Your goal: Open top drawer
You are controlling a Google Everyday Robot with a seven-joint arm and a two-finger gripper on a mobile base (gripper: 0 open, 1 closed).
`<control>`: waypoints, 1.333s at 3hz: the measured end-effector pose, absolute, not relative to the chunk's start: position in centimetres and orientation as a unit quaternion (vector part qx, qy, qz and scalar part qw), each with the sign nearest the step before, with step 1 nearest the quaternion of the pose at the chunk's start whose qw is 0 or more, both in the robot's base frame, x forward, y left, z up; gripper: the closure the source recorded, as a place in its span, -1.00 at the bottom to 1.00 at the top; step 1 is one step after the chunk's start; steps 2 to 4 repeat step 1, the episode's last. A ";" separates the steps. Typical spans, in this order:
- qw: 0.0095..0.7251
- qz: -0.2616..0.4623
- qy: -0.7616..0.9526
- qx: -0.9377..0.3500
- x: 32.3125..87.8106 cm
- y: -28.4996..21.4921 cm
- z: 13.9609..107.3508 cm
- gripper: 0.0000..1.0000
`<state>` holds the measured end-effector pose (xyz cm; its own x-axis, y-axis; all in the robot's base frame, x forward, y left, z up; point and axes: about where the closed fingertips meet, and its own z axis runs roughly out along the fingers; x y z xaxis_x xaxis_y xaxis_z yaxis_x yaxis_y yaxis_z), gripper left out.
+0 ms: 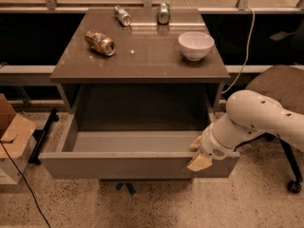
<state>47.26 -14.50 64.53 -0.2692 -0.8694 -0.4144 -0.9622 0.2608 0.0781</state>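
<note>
The top drawer (118,165) is pulled far out of the cabinet, and its deep grey box interior (133,139) is bare. Its flat grey-brown front faces the camera. My gripper (198,156) sits at the right end of the drawer front. One tan finger (199,162) lies over the outside of the front and the other reaches over its top edge. My white arm (259,118) comes in from the right.
On the cabinet top (142,51) lie a gold can (100,42) on its side, a silver can (122,15) on its side, an upright can (163,12) and a white bowl (195,45). A cardboard box (12,137) stands at left, an office chair (278,87) at right.
</note>
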 end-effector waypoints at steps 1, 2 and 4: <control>0.146 0.159 0.781 -0.587 47.3 -14.5 64.5 -0.09; 0.146 0.159 0.781 -0.587 47.3 -14.5 64.5 -0.09; 0.146 0.159 0.781 -0.587 47.3 -14.5 64.5 -0.09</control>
